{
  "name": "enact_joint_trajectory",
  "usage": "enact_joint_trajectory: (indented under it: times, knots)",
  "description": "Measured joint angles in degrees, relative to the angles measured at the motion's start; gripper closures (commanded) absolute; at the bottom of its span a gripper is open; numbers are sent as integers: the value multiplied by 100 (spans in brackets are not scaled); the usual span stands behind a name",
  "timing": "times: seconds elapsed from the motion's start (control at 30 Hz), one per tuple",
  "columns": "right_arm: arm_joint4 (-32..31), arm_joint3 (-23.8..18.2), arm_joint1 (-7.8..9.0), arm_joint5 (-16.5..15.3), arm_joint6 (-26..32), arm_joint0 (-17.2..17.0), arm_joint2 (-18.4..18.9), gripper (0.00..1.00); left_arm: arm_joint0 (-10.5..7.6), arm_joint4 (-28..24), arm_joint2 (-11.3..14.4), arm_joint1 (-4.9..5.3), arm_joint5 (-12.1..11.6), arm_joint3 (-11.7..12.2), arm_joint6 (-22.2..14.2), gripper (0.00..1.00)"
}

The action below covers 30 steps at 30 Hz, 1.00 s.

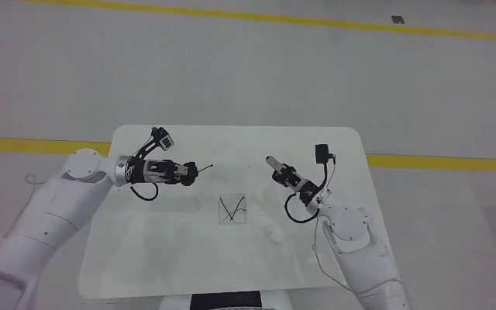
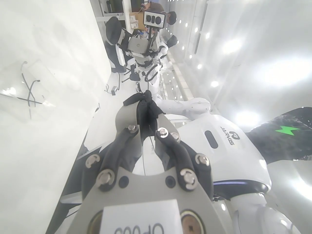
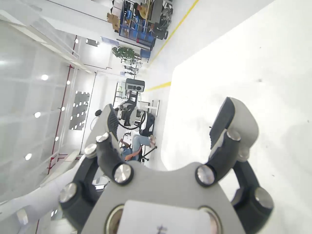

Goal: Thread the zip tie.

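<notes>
Poking out from the clenched tips of the left gripper [image 1: 188, 172], a thin black plastic zip tie [image 1: 203, 167] points toward the middle of the frame in the top view, held above the table surface in the left-centre of the picture. In the left wrist view the left gripper [image 2: 146, 105] has its dark-padded fingers [image 2: 131, 122] pressed together on the tie; how much of the strap runs back between them is hard to tell.

The right gripper [image 1: 271, 161] sits right of centre in the top view, facing the left one and well apart from it. Its jaws are spread wide with nothing between them, which the right wrist view confirms: the right gripper [image 3: 168, 120] shows its two ribbed pads [image 3: 112, 120] standing far apart.

Below and between the two grippers in the top view lies a clear square plastic sheet [image 1: 223, 198] carrying a few loose black ties [image 1: 232, 209] that cross one another; the sheet [image 2: 36, 74] and the ties [image 2: 30, 93] also appear in the left wrist view.

All of this is on a white table with rounded corners [image 1: 155, 256]. A yellow floor stripe [image 1: 46, 145] runs behind it.
</notes>
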Motion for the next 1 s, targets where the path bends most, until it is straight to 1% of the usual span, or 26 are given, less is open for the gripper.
enact_joint_trajectory:
  times: [0.1,0.2,0.23,0.33,0.4,0.47,0.53,1.0]
  knots:
    - [-92,38,-2,-74,353,214,-173,0,0,0,0,0,0,0,0,100]
    - [-81,178,-22,-170,815,580,-434,0,0,0,0,0,0,0,0,100]
    - [-99,270,-37,-173,986,751,-569,0,0,0,0,0,0,0,0,100]
    - [-92,546,-100,-161,1261,1196,-960,0,0,0,0,0,0,0,0,100]
    - [-36,756,-149,-162,1328,1451,-1194,0,0,0,0,0,0,0,0,100]
    - [119,960,-204,-255,1367,1672,-1416,0,0,0,0,0,0,0,0,100]
    - [203,1022,-219,-338,1385,1731,-1479,0,0,0,0,0,0,0,0,100]
    - [195,1013,-216,-331,1384,1722,-1469,0,0,0,0,0,0,0,0,100]
